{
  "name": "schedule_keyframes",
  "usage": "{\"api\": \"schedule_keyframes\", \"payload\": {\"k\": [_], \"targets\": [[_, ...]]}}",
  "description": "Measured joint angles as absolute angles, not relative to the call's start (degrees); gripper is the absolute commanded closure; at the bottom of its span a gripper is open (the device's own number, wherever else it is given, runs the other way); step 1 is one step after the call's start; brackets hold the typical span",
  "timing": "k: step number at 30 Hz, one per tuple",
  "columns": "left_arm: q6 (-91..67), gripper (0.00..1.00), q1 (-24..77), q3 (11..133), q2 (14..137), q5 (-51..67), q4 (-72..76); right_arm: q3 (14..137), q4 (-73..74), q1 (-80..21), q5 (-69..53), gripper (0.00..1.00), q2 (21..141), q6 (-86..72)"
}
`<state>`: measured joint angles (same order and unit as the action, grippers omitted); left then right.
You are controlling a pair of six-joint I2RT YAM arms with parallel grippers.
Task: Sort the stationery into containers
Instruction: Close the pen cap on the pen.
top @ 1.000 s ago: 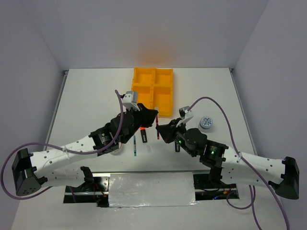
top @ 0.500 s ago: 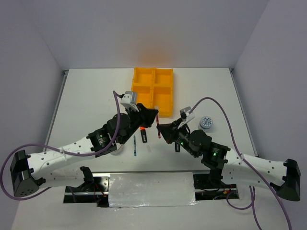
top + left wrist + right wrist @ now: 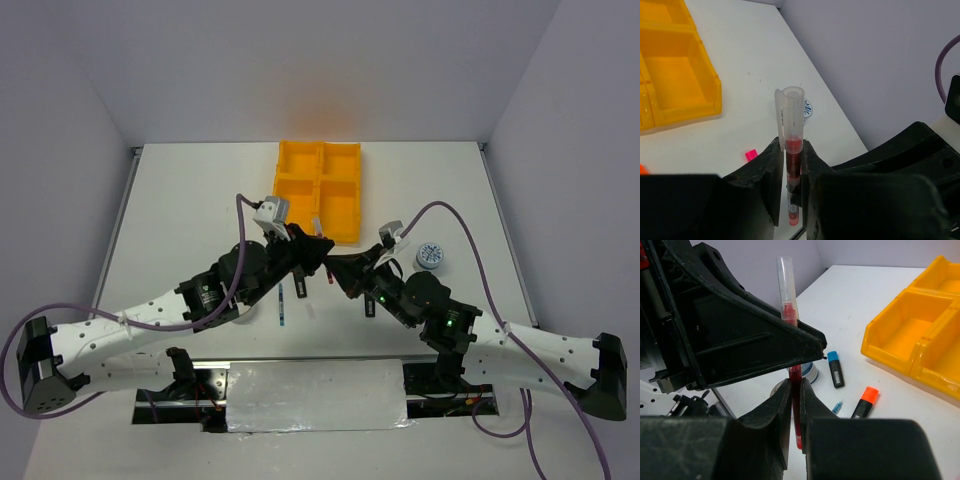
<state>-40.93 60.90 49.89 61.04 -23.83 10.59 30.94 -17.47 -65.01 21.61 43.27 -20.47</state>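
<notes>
The dark red pen point(image 3: 793, 150) stands upright between both grippers, above the table. My left gripper point(image 3: 791, 150) is closing on its upper part, below the clear cap. My right gripper point(image 3: 795, 390) is shut on the lower part of the pen point(image 3: 796, 405). In the top view the two grippers point(image 3: 318, 252) point(image 3: 340, 268) meet in front of the yellow-orange tray point(image 3: 318, 190). The blue highlighter point(image 3: 836, 370), the orange highlighter point(image 3: 865, 401) and the tip of the teal pen point(image 3: 838, 406) lie on the table below. A pink cap point(image 3: 750, 154) shows beside the left fingers.
One blue-white roll point(image 3: 430, 256) sits to the right of the tray. Another roll point(image 3: 810, 372) and the grey tape ring point(image 3: 777, 389) lie under the left arm. The teal pen point(image 3: 282, 305) lies near the front edge. Walls close the table on three sides.
My left gripper has moved slightly toward my right gripper. The two now meet at the dark red pen.
</notes>
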Motion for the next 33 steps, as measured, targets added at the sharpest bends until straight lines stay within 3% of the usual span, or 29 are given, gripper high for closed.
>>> {"api": "schedule_keyframes", "payload": {"k": [5,8,9,10,13,20,28,33], "targets": [[-40.4,0.99,61.0,49.6,60.4,-22.3,10.8,30.9,-17.8,-65.1,21.2,1.0,43.4,-20.5],[-39.2,1.0,61.0,49.6,60.1,-21.6,10.8,30.9,-18.0,-65.1,20.8,1.0,43.4,-20.5],[-38.9,1.0,61.0,49.6,60.0,-21.4,10.8,30.9,-18.1,-65.1,20.6,0.97,43.4,-20.5],[-38.7,1.0,60.9,49.6,59.9,-21.1,10.8,30.9,-18.2,-65.1,20.4,0.85,43.4,-20.5],[-37.1,1.0,60.9,49.4,59.2,-19.7,11.0,30.9,-18.5,-65.1,19.4,0.69,43.2,-20.6],[-34.3,1.0,60.9,48.7,57.6,-15.2,11.4,30.4,-19.9,-65.0,16.2,0.58,41.7,-20.3],[-33.1,1.0,60.9,48.7,57.5,-11.6,11.6,30.4,-19.8,-65.0,12.6,0.54,42.9,-20.0],[-33.1,1.0,60.9,48.7,57.5,-9.9,11.7,30.4,-20.4,-65.0,10.2,0.63,44.3,-20.0]]}}
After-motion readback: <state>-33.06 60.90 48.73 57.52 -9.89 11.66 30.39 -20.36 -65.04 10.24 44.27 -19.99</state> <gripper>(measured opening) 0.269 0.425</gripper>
